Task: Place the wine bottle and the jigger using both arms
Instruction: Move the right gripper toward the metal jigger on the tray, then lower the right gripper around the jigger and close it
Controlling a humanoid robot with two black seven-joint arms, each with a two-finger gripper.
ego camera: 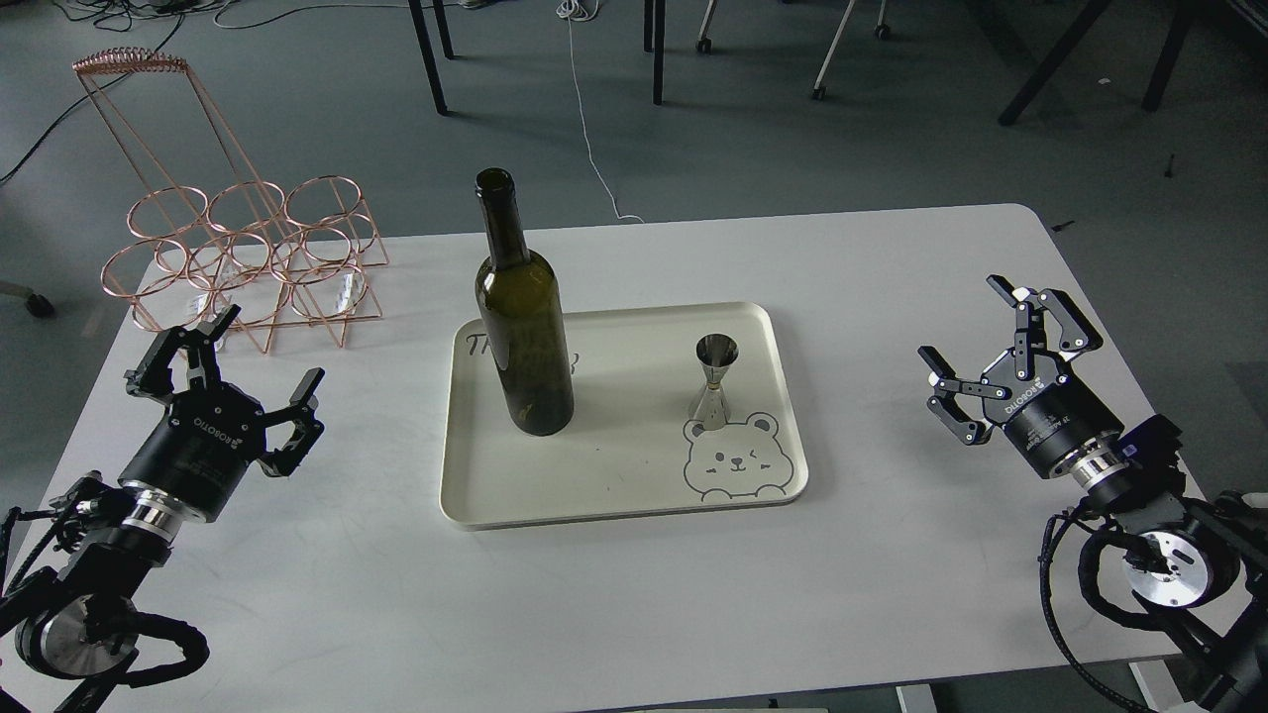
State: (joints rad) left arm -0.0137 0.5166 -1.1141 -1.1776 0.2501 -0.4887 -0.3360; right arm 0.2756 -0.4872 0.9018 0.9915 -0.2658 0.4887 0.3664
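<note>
White table (892,297) on grey floor; tray (614,500) w/ wine bottle (523,327), jigger (713,381); both grippers' fingers apart.

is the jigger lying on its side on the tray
No, the jigger stands upright on the cream tray, just above the bear drawing and to the right of the wine bottle.

Both sets of jaws stand spread over bare bench (327,594), well apart from the tray (634,495) between them. Inward of the left jaws rises the wine bottle (523,327); inward of the right jaws, the jigger (714,376). Open tray separates the two. Beyond the left jaws, a copper wire rack (243,257) blocks the far corner.
</note>
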